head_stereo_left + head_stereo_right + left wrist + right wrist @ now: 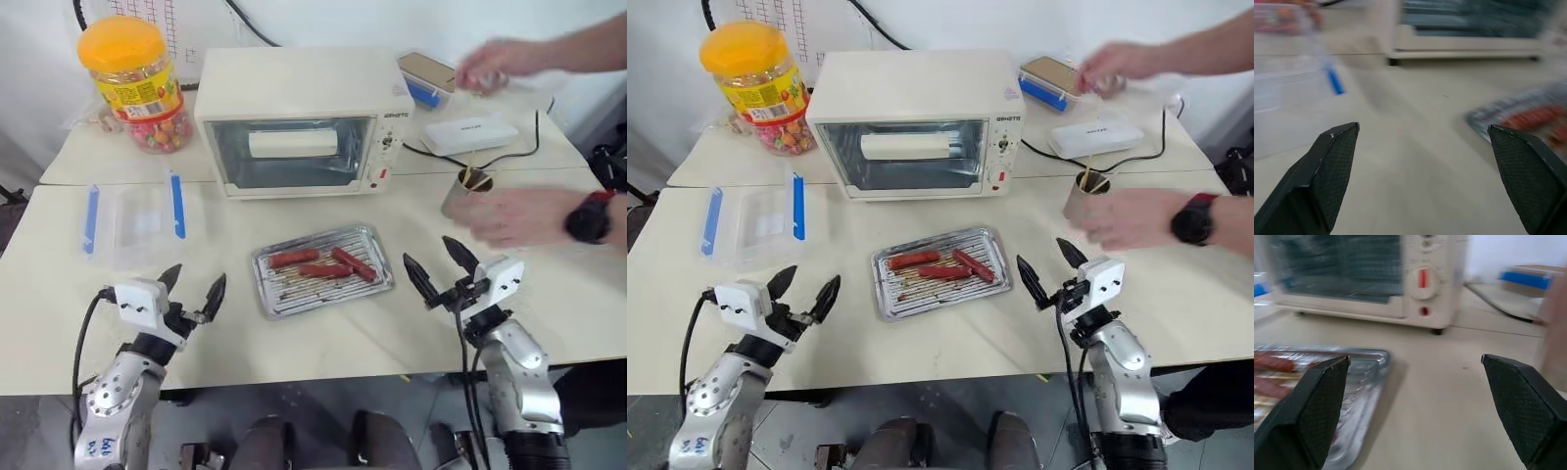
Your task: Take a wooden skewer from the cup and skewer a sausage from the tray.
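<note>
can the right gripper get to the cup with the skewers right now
Probably not yet. A person's hand is wrapped around the cup, between it and the open right gripper.

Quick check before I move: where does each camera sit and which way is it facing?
Head stereo pair: on the head, looking forward and down at the tray, cup, both arms; a person's hand at the cup.
Left wrist: looks past the open left hand across the table toward the tray.
Right wrist: looks past the open right hand toward the oven.
Shared: tray, oven.
</note>
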You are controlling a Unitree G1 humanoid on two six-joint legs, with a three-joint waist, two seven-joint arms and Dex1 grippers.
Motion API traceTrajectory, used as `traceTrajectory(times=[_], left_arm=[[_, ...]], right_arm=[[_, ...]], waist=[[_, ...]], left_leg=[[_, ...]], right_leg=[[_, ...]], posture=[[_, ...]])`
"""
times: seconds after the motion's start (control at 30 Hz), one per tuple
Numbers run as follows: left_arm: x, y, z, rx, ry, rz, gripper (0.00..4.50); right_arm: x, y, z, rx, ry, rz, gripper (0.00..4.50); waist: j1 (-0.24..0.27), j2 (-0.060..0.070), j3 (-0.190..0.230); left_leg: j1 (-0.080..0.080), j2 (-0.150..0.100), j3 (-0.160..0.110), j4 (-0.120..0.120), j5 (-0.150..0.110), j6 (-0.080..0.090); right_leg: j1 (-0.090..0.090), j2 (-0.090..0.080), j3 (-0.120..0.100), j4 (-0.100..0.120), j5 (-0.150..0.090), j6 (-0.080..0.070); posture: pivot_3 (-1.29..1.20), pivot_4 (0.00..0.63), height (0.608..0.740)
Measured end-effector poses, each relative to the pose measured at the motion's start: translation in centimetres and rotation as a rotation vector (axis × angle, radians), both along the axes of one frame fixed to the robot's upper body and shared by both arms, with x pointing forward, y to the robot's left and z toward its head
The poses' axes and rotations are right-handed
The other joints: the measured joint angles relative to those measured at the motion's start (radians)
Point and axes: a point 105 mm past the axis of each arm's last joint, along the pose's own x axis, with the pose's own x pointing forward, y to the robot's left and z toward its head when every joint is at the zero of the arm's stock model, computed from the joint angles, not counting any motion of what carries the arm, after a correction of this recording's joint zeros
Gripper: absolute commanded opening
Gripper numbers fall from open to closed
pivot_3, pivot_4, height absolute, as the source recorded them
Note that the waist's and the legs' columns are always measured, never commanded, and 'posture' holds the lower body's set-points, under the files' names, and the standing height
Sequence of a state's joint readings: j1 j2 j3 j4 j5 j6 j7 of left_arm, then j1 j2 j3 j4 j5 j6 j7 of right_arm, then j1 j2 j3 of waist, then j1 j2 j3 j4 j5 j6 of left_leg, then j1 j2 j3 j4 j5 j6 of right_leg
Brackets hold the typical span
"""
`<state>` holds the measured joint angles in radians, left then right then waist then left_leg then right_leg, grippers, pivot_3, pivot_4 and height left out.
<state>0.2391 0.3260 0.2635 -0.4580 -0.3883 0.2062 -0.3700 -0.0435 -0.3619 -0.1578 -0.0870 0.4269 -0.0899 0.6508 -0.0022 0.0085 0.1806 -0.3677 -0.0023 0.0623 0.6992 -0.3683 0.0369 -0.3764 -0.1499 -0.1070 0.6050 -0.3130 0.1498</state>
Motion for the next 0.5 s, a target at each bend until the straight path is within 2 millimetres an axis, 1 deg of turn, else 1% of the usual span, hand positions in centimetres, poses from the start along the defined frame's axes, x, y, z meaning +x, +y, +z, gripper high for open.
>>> traceTrajectory(times=[0.17,0.27,0.4,0.5], left_arm=[[-1.7,-0.8,-0.1,0.048,0.002,-0.179,4.47],[-2.0,-1.1,0.2,0.089,-0.009,-0.261,4.47],[-1.3,-0.6,-0.4,0.112,0.012,-0.310,4.47],[-0.4,-0.2,-0.3,0.127,0.000,-0.321,4.47]], right_arm=[[-1.6,0.6,-0.3,-0.148,0.016,0.180,4.50],[-2.6,1.4,-0.6,-0.200,0.026,0.288,4.50],[-4.4,1.9,-1.9,-0.237,0.051,0.403,4.50],[-5.3,1.9,-2.5,-0.262,0.065,0.448,4.50]], waist=[[0.002,0.000,0.000],[0.003,0.000,0.000],[0.007,0.000,0.000],[0.008,0.000,0.000]], left_leg=[[0.000,0.000,0.000,0.000,0.000,0.000],[0.000,0.000,0.000,0.000,0.000,0.000],[0.000,0.000,0.000,0.000,0.000,0.000],[0.000,0.000,0.000,0.000,0.000,0.000]], right_leg=[[0.000,0.000,0.000,-0.001,0.000,0.000],[0.000,0.000,0.000,-0.001,0.000,0.000],[0.001,0.000,-0.001,-0.001,0.000,0.000],[0.001,0.000,0.000,-0.001,0.000,0.000]], posture=[[0.00,0.150,0.740],[0.00,0.150,0.740],[0.00,0.150,0.740],[0.00,0.150,0.740]])
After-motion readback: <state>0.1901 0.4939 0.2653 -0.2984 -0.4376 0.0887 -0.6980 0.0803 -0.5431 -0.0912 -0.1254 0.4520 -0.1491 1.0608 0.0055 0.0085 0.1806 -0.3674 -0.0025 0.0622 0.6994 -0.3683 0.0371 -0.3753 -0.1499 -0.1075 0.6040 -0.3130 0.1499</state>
